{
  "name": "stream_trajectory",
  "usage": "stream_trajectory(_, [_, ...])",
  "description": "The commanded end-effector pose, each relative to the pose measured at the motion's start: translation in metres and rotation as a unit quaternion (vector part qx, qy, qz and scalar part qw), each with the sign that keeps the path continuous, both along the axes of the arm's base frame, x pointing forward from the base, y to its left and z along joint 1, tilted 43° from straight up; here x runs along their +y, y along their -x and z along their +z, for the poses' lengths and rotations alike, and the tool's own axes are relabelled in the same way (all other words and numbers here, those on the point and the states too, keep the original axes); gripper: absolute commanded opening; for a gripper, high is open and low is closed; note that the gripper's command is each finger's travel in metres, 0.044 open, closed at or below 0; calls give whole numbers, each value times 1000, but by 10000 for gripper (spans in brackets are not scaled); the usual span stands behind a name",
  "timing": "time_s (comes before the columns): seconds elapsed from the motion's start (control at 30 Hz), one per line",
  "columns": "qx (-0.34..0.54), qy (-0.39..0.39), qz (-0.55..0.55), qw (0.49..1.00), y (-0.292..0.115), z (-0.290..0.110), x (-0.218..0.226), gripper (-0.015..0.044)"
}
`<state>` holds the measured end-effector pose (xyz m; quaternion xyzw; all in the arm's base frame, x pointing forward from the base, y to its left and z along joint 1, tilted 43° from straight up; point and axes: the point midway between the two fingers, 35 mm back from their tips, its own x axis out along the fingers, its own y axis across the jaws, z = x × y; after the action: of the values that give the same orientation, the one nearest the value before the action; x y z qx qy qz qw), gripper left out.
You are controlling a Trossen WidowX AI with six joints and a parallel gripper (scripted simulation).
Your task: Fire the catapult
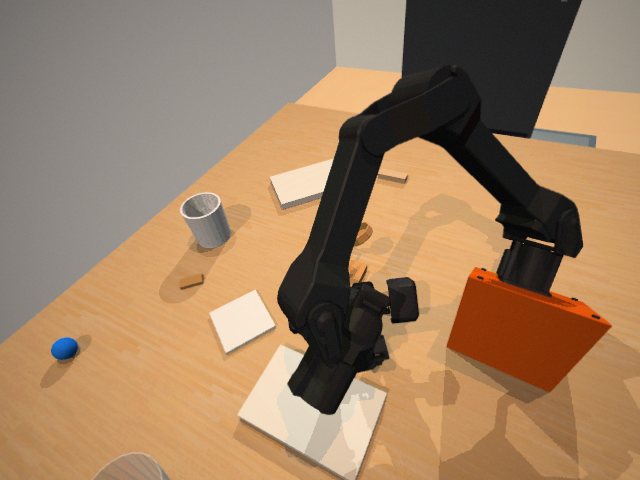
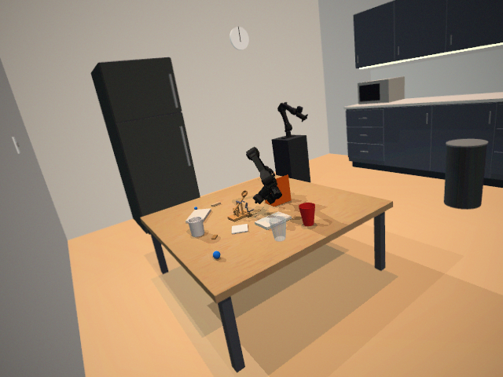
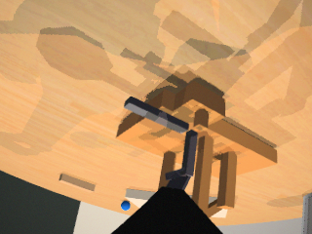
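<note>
The white mug (image 1: 205, 219) (image 2: 196, 226) stands upright on the table's left side. The wooden catapult (image 2: 240, 213) (image 3: 195, 150) stands mid-table with its spoon arm upright, and no ball shows in it. In the top view my arm hides most of it. My gripper (image 1: 312, 392) (image 2: 257, 199) is shut and empty. It hangs low just right of the catapult, pointing at it. A blue ball (image 1: 64, 348) (image 2: 216, 254) lies near the table's front left edge. A smaller blue ball (image 2: 195, 208) (image 3: 125, 206) lies beyond the mug.
An orange box (image 1: 522, 330) (image 2: 282, 190) stands at my arm's base. White slabs (image 1: 241, 320) (image 1: 299, 183) (image 1: 315, 418) lie around the catapult. A red cup (image 2: 306, 214) and a clear cup (image 2: 278, 229) stand front right. A small wooden block (image 1: 191, 280) lies near the mug.
</note>
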<state>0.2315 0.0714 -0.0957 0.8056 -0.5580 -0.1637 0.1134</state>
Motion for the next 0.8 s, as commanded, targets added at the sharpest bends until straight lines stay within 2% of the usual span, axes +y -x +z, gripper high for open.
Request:
stream_trajectory(0.0, [-10,-3,1,1000,6,21,42,0])
stream_trajectory(0.07, [-10,-3,1,1000,6,21,42,0])
stream_trajectory(0.1, [-7,-4,6,1000,2,13,29,26])
stream_trajectory(0.63, [-123,-118,-60,984,-31,12,39,440])
stream_trajectory(0.77, [-161,-152,-79,972,-44,13,44,440])
